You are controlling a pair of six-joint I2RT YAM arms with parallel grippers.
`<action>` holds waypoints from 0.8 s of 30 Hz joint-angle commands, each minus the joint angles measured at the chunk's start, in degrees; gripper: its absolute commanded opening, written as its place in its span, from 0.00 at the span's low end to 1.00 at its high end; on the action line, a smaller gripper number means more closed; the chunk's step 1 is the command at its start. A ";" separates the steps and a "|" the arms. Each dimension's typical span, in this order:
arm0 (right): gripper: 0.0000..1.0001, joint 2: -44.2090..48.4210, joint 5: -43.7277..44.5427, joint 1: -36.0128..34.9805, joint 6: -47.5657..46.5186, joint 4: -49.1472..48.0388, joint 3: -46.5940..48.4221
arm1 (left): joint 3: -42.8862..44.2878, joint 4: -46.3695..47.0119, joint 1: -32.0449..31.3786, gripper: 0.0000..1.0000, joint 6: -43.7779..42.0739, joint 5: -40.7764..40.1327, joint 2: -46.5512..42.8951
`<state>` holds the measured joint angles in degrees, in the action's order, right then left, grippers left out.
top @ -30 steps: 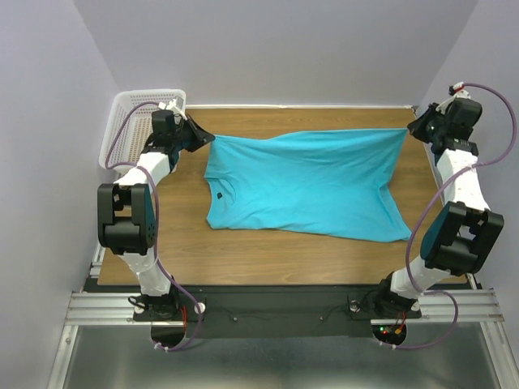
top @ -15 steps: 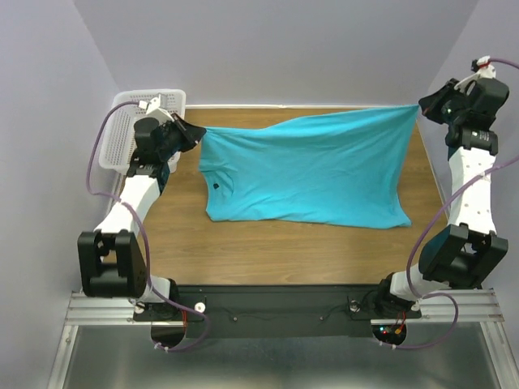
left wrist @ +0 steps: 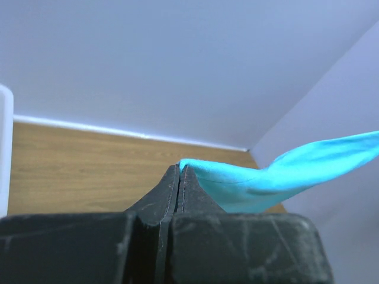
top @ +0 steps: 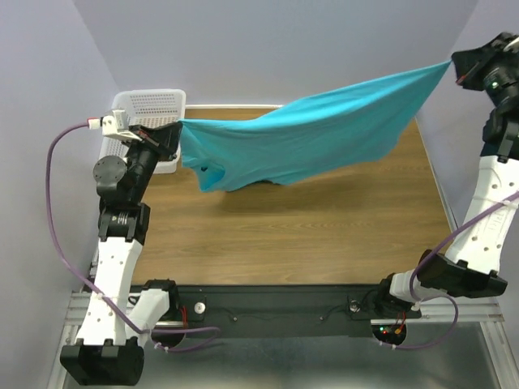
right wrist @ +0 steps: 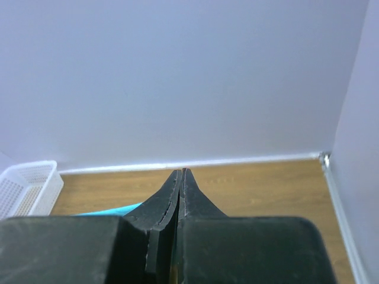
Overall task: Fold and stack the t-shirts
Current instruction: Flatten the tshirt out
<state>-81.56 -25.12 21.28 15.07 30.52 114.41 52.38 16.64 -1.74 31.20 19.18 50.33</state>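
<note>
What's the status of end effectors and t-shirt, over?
Left end effector shut on t-shirt edge. Right end effector shut on far edge, higher. T-shirt stretched between them. Basket beside left end effector, nothing blocking.

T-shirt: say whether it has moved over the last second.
Yes. The t-shirt has risen from the table, its right corner now held up in mid-air by the right gripper.

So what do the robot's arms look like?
The left arm and right arm are white tubes with chunky black joints. A purple cable loops along each. The left gripper and right gripper are black, each with two flat, pointed fingers.
</note>
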 commanded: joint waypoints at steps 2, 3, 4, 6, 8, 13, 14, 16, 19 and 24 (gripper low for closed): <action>0.00 2.46 -2.12 1.92 0.31 1.82 12.14 | 5.17 2.43 0.51 0.00 -0.09 -4.15 -6.02; 0.01 2.72 -2.21 2.01 0.57 1.91 13.46 | 5.97 2.52 0.51 0.00 0.00 -4.24 -6.72; 0.00 3.33 -2.30 2.10 0.75 1.91 15.30 | 6.85 2.26 0.51 0.00 0.35 -4.76 -7.86; 0.01 4.47 -1.77 2.45 1.19 2.26 17.85 | 9.74 1.12 0.51 0.00 0.44 -5.64 -9.18; 0.01 5.09 -0.37 2.63 1.19 2.52 19.70 | 11.86 -0.11 0.51 0.00 -0.08 -6.61 -9.89; 0.01 7.29 3.67 2.63 -0.13 4.54 24.10 | 19.85 -3.28 0.51 0.00 -2.02 -10.74 -11.92; 0.00 7.73 4.98 2.63 -0.48 4.81 24.89 | 21.00 -3.55 0.51 0.00 -2.20 -11.35 -12.00; 0.01 8.08 5.70 2.63 -0.74 5.51 25.07 | 23.55 -3.99 0.51 0.00 -2.29 -12.06 -11.92; 0.01 8.43 5.70 2.63 -1.01 5.69 22.45 | 24.70 -4.95 0.51 0.00 -1.67 -12.15 -10.17; 0.01 8.61 1.93 2.63 -0.57 5.51 12.61 | 18.92 -5.22 0.51 0.00 0.87 -6.90 -5.25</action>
<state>-70.76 -21.96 23.29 14.74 35.27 133.43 75.77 11.73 -1.74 30.55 8.73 39.33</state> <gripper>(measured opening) 0.012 0.029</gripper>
